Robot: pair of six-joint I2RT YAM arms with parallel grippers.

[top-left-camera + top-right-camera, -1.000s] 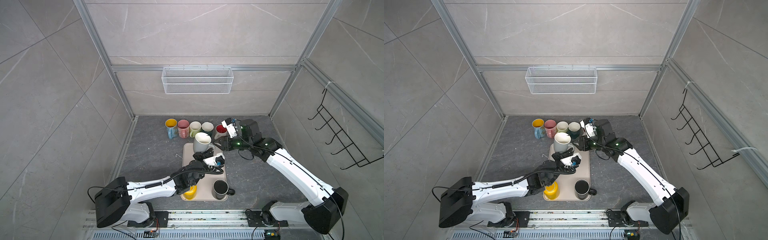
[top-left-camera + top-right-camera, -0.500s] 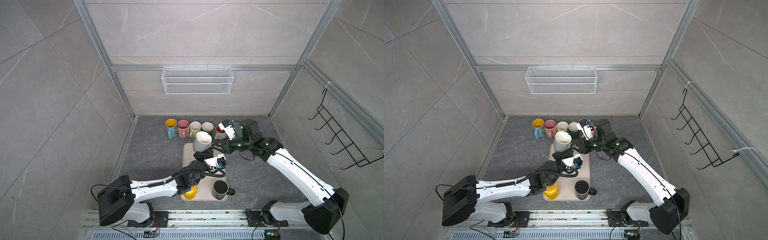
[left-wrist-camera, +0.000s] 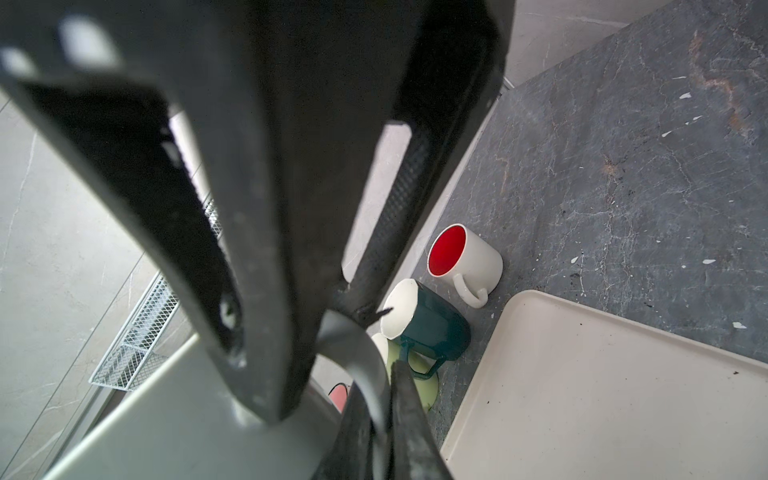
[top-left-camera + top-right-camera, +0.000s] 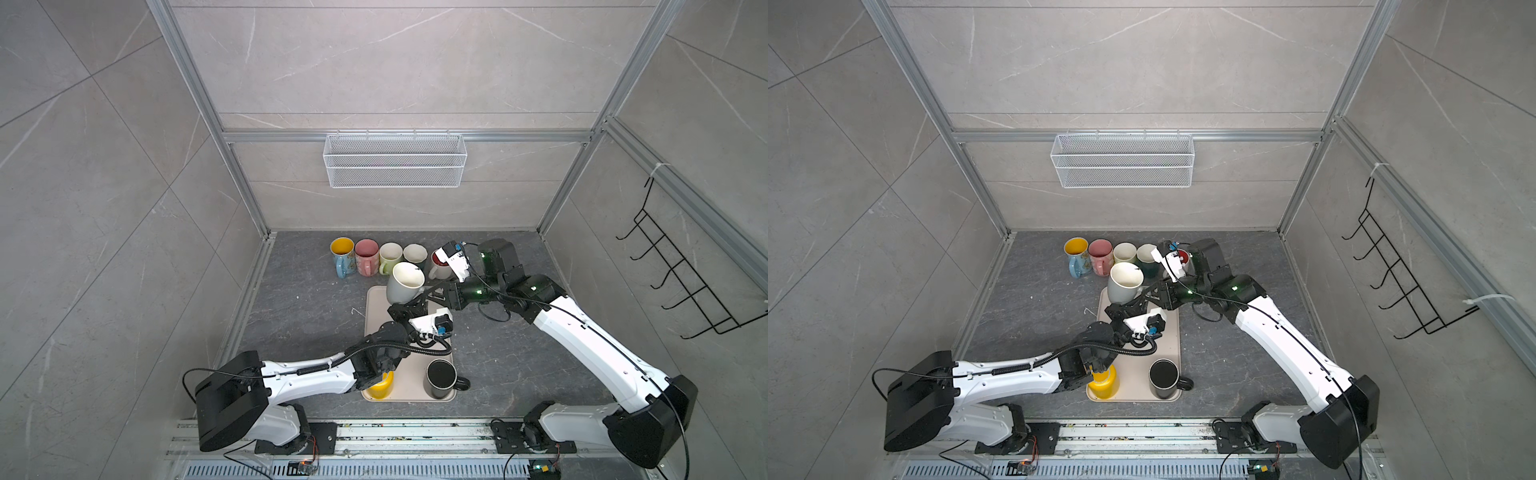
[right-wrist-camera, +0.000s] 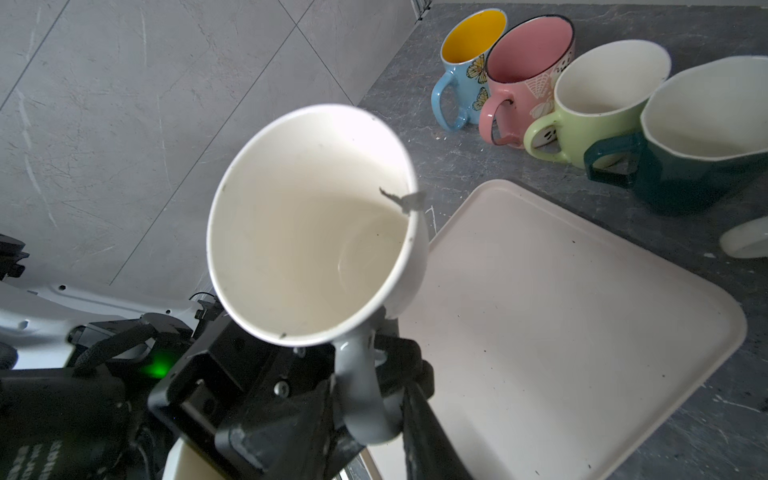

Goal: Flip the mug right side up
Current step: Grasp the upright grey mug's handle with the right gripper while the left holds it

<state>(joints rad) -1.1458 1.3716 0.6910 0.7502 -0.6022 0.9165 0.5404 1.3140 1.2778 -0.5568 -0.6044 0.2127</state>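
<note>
The white mug (image 4: 405,282) is held up in the air over the far end of the tray (image 4: 409,382), not resting on anything. Its mouth is pointed upward with a bit of a lean, so it looks roughly right side up already, just not set down. The handle (image 5: 353,365) is turned toward the near right, and that's where it all gets crowded.

The left gripper (image 3: 380,415) is seen clenched on the handle in the left wrist view, with the grey loop pinched between its jaws. The right gripper (image 5: 365,415) is placed around the same handle, one jaw on each side. Whether it's actually squeezing or just loosely around it can't be told.

So a mid-air handover seems to be in hand. For the next move, a firm bite by the right jaws would be needed before the left ones are let go, otherwise the mug could swing or drop. Then it would have to be levelled and put down on its base, maybe on the bench (image 4: 311,299) by the row of upright mugs (image 4: 366,255) at the far side. The dark green mug (image 5: 698,174) and red-lined mug (image 3: 478,262) are near, so clearance should be watched. A black mug (image 4: 440,376) and a yellow one (image 4: 380,386) are parked at the tray's near end, well apart.
</note>
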